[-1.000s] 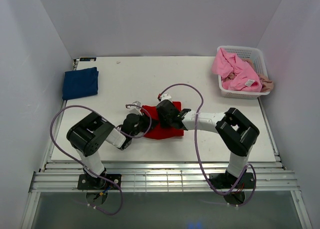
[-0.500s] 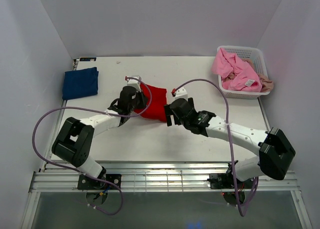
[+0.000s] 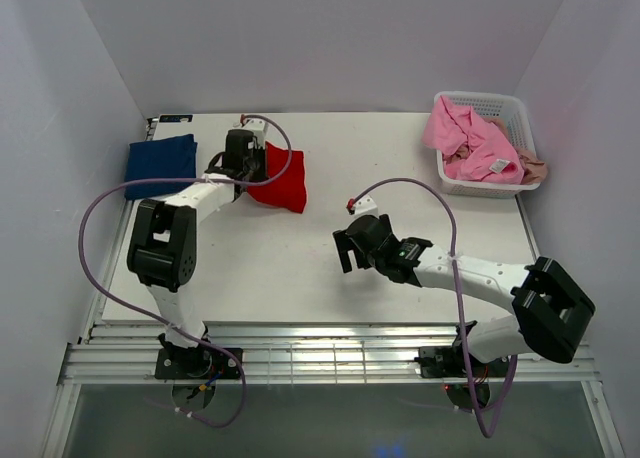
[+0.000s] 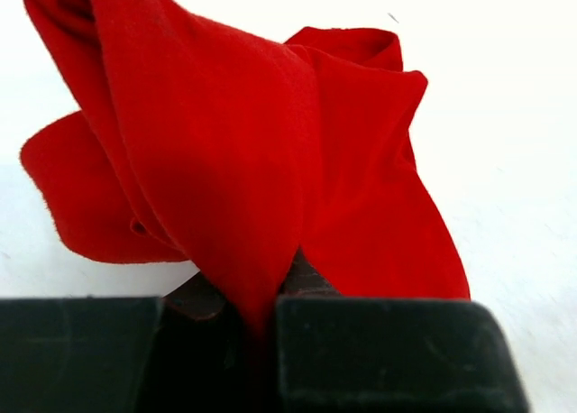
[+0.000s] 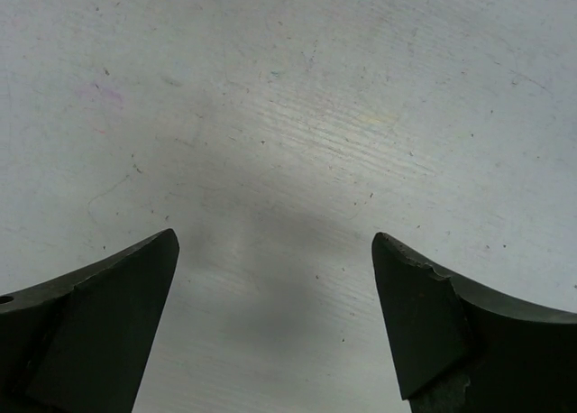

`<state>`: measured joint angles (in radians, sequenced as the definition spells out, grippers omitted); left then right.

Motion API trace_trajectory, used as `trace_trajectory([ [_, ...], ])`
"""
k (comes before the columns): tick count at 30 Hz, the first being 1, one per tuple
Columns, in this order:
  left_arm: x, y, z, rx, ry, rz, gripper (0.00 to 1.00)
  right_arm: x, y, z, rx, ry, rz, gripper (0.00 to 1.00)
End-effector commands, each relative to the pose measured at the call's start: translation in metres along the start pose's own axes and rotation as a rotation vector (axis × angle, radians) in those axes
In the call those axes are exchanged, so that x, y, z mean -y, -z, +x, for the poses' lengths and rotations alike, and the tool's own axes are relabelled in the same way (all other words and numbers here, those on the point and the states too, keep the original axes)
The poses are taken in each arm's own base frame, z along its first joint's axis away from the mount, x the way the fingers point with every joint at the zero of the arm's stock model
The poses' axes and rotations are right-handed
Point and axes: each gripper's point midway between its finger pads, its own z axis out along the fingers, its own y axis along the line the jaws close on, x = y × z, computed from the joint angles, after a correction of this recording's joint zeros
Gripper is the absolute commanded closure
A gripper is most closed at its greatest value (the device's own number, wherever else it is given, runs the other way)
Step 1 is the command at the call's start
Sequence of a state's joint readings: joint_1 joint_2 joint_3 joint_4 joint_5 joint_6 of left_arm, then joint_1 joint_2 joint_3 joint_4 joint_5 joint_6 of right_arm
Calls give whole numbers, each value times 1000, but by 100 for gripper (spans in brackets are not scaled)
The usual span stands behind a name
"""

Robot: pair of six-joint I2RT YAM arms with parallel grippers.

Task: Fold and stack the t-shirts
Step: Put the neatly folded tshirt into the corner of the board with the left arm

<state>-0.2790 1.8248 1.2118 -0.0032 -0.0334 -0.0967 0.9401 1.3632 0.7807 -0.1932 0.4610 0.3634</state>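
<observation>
My left gripper [image 3: 248, 168] is shut on the folded red t-shirt [image 3: 280, 183], which hangs from it at the back left of the table; in the left wrist view the red cloth [image 4: 234, 160] is pinched between the jaws. A folded navy blue t-shirt [image 3: 160, 165] lies just left of it. My right gripper [image 3: 345, 248] is open and empty over bare table at the middle; in the right wrist view its fingertips [image 5: 117, 287] stand wide apart. Pink t-shirts [image 3: 470, 138] and a bit of beige cloth [image 3: 535, 168] sit in the basket.
A white lattice basket [image 3: 515, 108] stands at the back right corner. Purple cables loop over both arms. Grey walls close the table on three sides, and a metal rail runs along the near edge.
My left gripper has carried the red t-shirt from the table's middle to the back left, beside the navy shirt. My right gripper has let go of it and drawn back, open.
</observation>
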Motion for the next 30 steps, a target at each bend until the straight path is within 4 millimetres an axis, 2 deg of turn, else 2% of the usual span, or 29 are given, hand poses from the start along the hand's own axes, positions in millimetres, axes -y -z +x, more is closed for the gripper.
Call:
trace_trajectory([
  [1,-33,-2,-48,50,-54,-37,100,-15,-5,-12,62,-10,-72,6],
  [2,-49,-7,-48,36,-76,-61,100,-16,-8,-9,50,-2,-73,6],
  [4,-64,-9,-55,23,-78,-80,100,-21,-12,-7,47,0,-89,6],
  [5,-78,-6,-70,49,-77,-101,100,-22,-14,-5,41,5,-94,6],
  [9,-107,4,-82,61,-73,-142,100,-31,-25,6,7,25,-127,6],
  [10,-105,4,-83,64,-74,-114,100,-32,-27,7,2,28,-132,6],
  [14,-127,12,-89,81,-62,-141,100,-41,-38,13,-19,40,-155,6],
  [18,-138,15,-101,105,-66,-153,100,-43,-40,21,-37,41,-171,6],
  [19,-138,16,-109,122,-76,-152,100,-43,-40,23,-39,40,-173,6],
  [20,-157,21,-112,129,-61,-182,100,-43,-41,24,-39,36,-175,6],
  [24,-173,29,-134,177,-61,-202,100,-46,-43,29,-54,32,-190,7],
  [25,-175,33,-146,201,-65,-205,100,-47,-43,30,-56,31,-192,7],
  [28,-189,33,-150,199,-59,-217,100,-50,-45,34,-70,30,-201,7],
  [29,-195,35,-158,210,-61,-225,100,-50,-46,35,-74,30,-204,7],
  [30,-199,32,-154,197,-59,-225,100,-50,-47,36,-77,30,-203,7],
])
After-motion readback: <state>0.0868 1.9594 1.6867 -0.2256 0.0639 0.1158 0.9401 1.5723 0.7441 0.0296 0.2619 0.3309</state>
